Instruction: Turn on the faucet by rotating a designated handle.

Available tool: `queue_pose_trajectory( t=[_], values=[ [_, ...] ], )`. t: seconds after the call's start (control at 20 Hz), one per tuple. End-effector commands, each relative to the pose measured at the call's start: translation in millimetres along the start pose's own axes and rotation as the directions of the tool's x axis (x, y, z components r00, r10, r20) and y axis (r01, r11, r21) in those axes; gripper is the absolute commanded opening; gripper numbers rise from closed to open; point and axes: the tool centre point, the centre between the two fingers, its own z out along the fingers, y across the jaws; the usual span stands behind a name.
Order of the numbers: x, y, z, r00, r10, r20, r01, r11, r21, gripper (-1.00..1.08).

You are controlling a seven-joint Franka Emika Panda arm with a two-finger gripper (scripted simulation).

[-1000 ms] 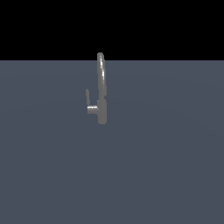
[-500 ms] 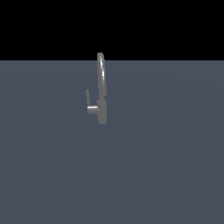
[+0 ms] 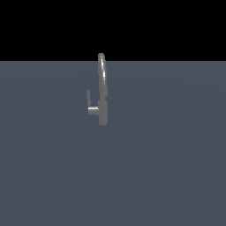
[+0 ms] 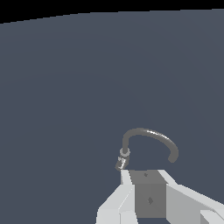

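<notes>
The faucet (image 3: 103, 95) is a slim grey tap standing alone on the dark floor, its shiny spout rising straight up in the exterior view. A short stub at its base points to the exterior view's left and carries the handle (image 3: 88, 98), a thin upright lever. No arm shows in that view. In the wrist view I look down on the faucet's arched spout (image 4: 151, 134), with the handle (image 4: 120, 163) beside its base. My gripper (image 4: 147, 176) shows as white fingers around a grey block, still well away from the handle. Nothing is held.
A flat dark blue-grey floor (image 3: 167, 176) stretches all around the faucet, ending in a black background beyond its far edge. No other objects are visible.
</notes>
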Motion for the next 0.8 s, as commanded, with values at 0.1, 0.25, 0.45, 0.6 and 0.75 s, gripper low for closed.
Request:
queue_pose_trajectory(
  t=[0.1, 0.25, 0.45, 0.6, 0.75],
  values=[
    [-22.2, -26.3, 53.4, 0.998, 0.061, -0.022, -0.062, 0.997, -0.049, -1.0],
    [-37.3, -39.4, 95.1, 0.995, 0.1, -0.032, -0.102, 0.991, -0.086, -1.0],
    [-58.1, -50.2, 156.6, 0.987, 0.153, -0.04, -0.157, 0.978, -0.138, -1.0],
    [-73.5, -52.7, 204.2, 0.98, 0.194, -0.043, -0.199, 0.964, -0.179, -1.0],
    [-87.1, -51.1, 246.1, 0.972, 0.23, -0.044, -0.234, 0.948, -0.216, -1.0]
  ],
)
